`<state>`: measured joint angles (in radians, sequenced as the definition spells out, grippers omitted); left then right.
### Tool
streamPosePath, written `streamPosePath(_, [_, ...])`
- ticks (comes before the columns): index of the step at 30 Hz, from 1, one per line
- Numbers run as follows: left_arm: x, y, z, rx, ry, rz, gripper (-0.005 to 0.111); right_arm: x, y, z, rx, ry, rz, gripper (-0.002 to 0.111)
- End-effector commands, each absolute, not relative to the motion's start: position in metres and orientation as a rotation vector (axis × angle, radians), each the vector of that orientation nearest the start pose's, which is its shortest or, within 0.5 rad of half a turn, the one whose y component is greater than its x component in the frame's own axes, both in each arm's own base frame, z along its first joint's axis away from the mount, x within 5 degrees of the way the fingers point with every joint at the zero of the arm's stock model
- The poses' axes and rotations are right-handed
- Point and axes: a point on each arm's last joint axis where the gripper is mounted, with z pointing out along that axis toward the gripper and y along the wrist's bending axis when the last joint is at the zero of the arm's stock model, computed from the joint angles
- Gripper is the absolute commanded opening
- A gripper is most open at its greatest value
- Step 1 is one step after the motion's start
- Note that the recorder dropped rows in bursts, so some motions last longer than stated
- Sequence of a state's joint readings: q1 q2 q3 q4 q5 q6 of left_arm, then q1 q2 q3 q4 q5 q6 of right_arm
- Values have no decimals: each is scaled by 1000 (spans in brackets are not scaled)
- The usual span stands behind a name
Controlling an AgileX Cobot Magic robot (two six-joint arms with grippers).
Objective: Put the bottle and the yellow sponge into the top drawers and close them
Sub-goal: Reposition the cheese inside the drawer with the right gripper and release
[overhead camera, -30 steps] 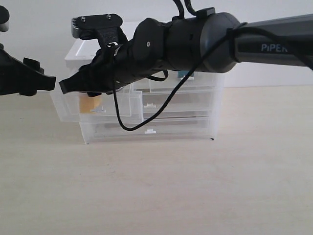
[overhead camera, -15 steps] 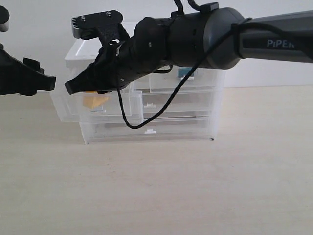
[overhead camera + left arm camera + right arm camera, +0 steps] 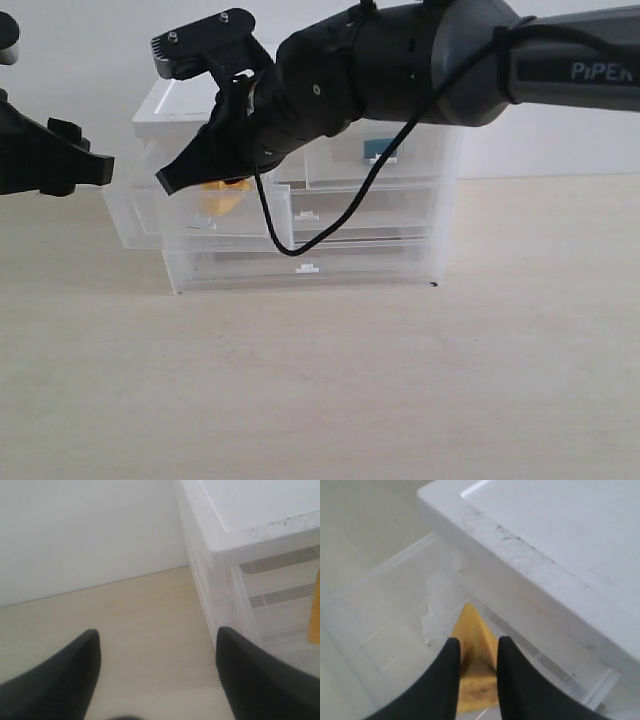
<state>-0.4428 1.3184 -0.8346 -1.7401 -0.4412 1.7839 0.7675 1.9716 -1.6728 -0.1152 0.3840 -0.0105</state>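
**Exterior view.** A drawer unit (image 3: 300, 265) is seen at the rear edge of the table (image 3: 400, 380), left of the middle. The left top drawer (image 3: 150, 215) is pulled out toward the front edge. The right top drawer (image 3: 420, 160) looks pushed in, and the bottle (image 3: 378, 148) shows through its front as a teal patch. That half of the task is judged done. The right hand (image 3: 185, 178) is reached across into the open drawer, and the yellow sponge (image 3: 222, 196) is seen through the drawer wall just beneath it. Whether the sponge rests on the drawer floor cannot be told. Releasing it and closing this drawer are left. The left hand (image 3: 105, 170) is held apart at the table's left edge.

**Left wrist view.** The left hand (image 3: 159, 632) is spread, with nothing between its fingers.

**Right wrist view.** The yellow sponge (image 3: 472, 650) is pinched by the right hand (image 3: 477, 641). Its long axis lies along the fingers, with the pointed tip leading.
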Motion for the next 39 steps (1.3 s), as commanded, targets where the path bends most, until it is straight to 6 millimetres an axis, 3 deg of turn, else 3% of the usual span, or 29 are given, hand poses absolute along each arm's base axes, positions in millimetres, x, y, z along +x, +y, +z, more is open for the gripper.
streamPosePath(1, [269, -85, 291, 199, 1996, 177, 61, 335, 315, 318, -884, 1909, 329, 0])
streamPosePath(5, [269, -85, 291, 201, 1995, 175, 61, 332, 312, 327, -877, 1897, 332, 0])
streamPosePath(18, [269, -85, 291, 201, 1995, 175, 61, 332, 312, 319, -902, 1937, 309, 0])
streamPosePath(25, [269, -85, 291, 201, 1995, 175, 61, 338, 319, 297, -946, 1967, 288, 0])
streamPosePath(30, [269, -85, 291, 201, 1995, 175, 61, 338, 321, 298, -923, 1957, 318, 0])
streamPosePath(32, [269, -85, 291, 201, 1995, 175, 61, 338, 321, 297, -924, 1961, 316, 6])
streamPosePath(37, [269, -85, 291, 201, 1995, 175, 61, 338, 321, 298, -915, 1963, 329, 34])
streamPosePath(39, [269, -85, 291, 201, 1995, 175, 61, 338, 321, 298, -911, 1959, 334, 35])
